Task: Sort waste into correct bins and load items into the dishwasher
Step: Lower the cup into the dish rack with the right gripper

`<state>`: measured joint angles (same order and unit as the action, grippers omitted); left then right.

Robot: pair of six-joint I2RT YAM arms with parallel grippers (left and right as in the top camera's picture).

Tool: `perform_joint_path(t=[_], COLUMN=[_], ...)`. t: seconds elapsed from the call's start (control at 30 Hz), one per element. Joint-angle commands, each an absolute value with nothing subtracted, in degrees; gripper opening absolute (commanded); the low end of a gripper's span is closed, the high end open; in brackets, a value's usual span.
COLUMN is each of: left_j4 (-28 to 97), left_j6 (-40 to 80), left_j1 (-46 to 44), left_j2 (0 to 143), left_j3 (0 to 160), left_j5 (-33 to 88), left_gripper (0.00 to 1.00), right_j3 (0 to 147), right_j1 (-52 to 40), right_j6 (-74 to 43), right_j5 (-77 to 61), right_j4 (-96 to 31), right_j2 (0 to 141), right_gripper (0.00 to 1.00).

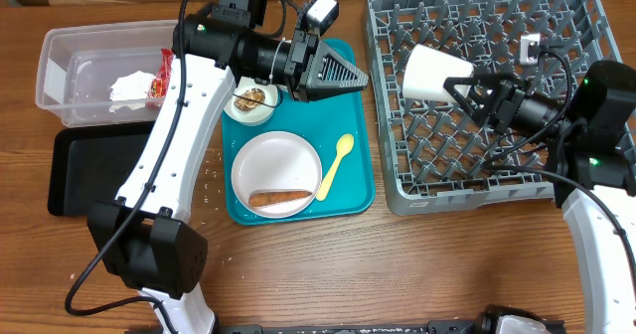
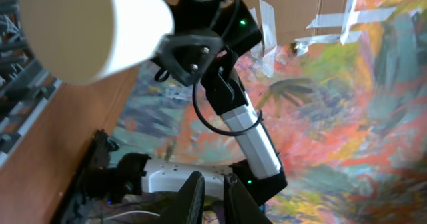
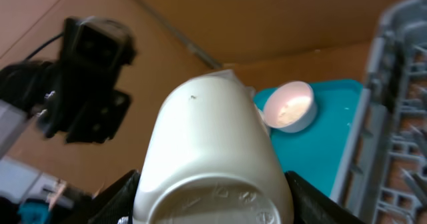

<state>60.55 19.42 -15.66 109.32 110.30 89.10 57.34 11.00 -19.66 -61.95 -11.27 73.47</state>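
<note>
Overhead: right jaws gripping cup above rack — wrist view: cup's base.

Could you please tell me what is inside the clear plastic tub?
A crumpled white napkin and a red wrapper lie at the clear tub's right end. The left arm covers that corner, so anything beneath it is hidden.

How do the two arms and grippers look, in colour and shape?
The left arm and right arm have white tubular links, black joint housings and thin black cables looping alongside. The left gripper and right gripper are black, with triangular fingers. A green light glows on the right arm.
</note>
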Motion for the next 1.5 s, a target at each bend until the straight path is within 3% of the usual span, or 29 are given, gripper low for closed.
perform_joint_path(t=[0.0,0.1,0.27,0.4,0.57,0.8,1.2,1.33,1.47], left_j4=[57.65,55.61,55.18,55.57,57.43,62.70,64.49,64.75,64.73], left_j6=[19.99,16.40,15.20,15.20,15.18,14.96,14.74,14.74,14.74], left_j1=[-15.62,-15.59,-15.64,-16.21,-16.34,-16.27,-16.14,-16.14,-16.14], left_j2=[109.38,109.38,109.38,109.38,109.38,109.38,109.38,109.38,109.38], left_j3=[110.72,110.72,110.72,110.72,110.72,110.69,110.63,110.63,110.63], left_j5=[85.01,73.06,42.85,23.11,9.85,-0.25,-0.84,-0.84,-0.51], left_gripper=[0.14,0.14,0.05,0.13,0.20,0.19,0.20,0.32,0.47], right_j3=[59.31,62.85,73.17,80.23,81.82,81.80,81.71,81.71,83.11], right_j1=[10.85,9.82,5.15,-0.40,-6.79,-7.51,-7.51,-7.51,-7.51], right_j6=[-17.52,-14.57,-10.66,-10.92,-15.46,-16.49,-16.56,-16.53,-16.56], right_j5=[-52.40,-43.86,-23.35,-9.32,3.66,4.47,5.26,4.49,3.88], right_j4=[-16.82,-26.94,-45.80,-56.40,-65.25,-72.01,-73.19,-73.65,-74.46], right_j2=[73.08,73.10,73.10,73.17,75.40,85.65,95.37,95.37,95.11], right_gripper=[0.43,0.43,0.43,0.48,0.48,0.48,0.49,0.80,0.85])
